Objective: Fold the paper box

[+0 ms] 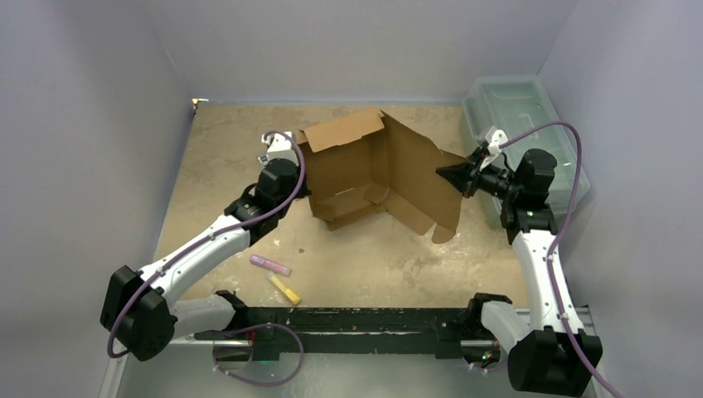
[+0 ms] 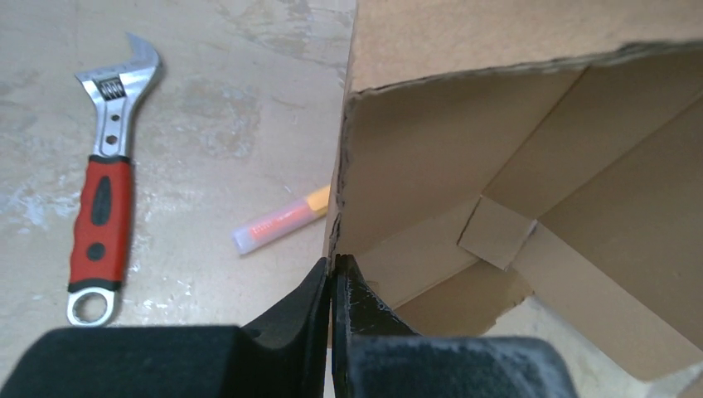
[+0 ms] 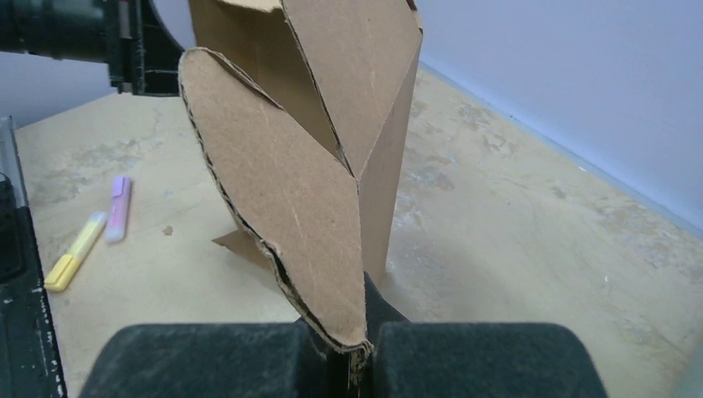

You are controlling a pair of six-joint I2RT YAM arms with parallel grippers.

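Over on the left, the left claw [image 2: 333,265] is pinched tight on the raw upright edge of the paper box [image 1: 365,166], at the corner of its left wall. The box's hollow opens ahead of that claw and to its right. An adjustable wrench [image 2: 104,215] lies on the counter [image 2: 207,99] well off to the claw's left. The box stands half-raised between the arms, its long run stretching from one claw to the other. On the right, the right claw [image 3: 348,344] is clamped on the tip of a rounded flap [image 3: 282,191], which rises straight ahead of it. Both claws are on the cardboard, so I'd say the fold depends on swinging that right panel in toward the left claw.
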